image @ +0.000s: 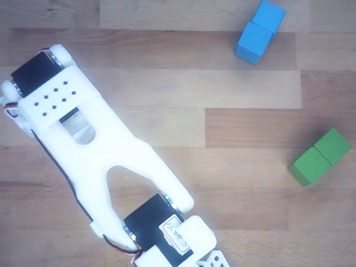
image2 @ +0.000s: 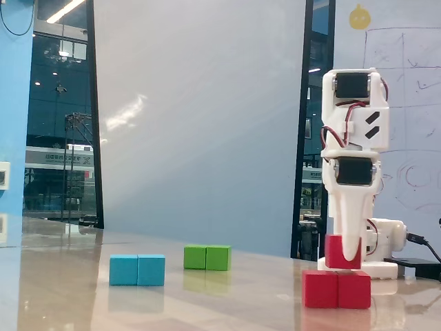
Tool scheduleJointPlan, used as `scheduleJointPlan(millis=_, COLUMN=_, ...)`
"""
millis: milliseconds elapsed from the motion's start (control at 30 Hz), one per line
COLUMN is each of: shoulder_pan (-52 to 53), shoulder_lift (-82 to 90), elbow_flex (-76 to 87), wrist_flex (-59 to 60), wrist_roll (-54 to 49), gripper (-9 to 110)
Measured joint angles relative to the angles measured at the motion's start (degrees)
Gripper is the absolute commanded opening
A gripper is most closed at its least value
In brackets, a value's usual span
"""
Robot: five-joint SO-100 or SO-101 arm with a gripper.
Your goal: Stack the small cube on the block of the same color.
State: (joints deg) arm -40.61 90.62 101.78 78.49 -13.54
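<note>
Pincer clenched on small red cube, cube apparently just above red block near surface's right edge, contact unclear, blue block and green block apart.

The pale wooden tabletop showed planked grain from above and a glossy, mirror-like sheen side-on. The white arm looked like smooth plastic. The small red-orange cube, red-orange double block, blue double block and green double block looked matt.
</note>
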Motion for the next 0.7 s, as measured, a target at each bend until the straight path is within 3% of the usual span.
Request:
scheduleJointPlan(millis=400, shoulder_pan=3.3, shoulder_lift=0.0, elbow_flex=0.0, wrist_flex=-1.3, wrist_roll=0.0, gripper=9)
scheduleJointPlan(millis=700, shoulder_pan=3.3, shoulder_lift=0.0, elbow_flex=0.0, wrist_flex=-1.3, wrist_roll=0.0, gripper=19)
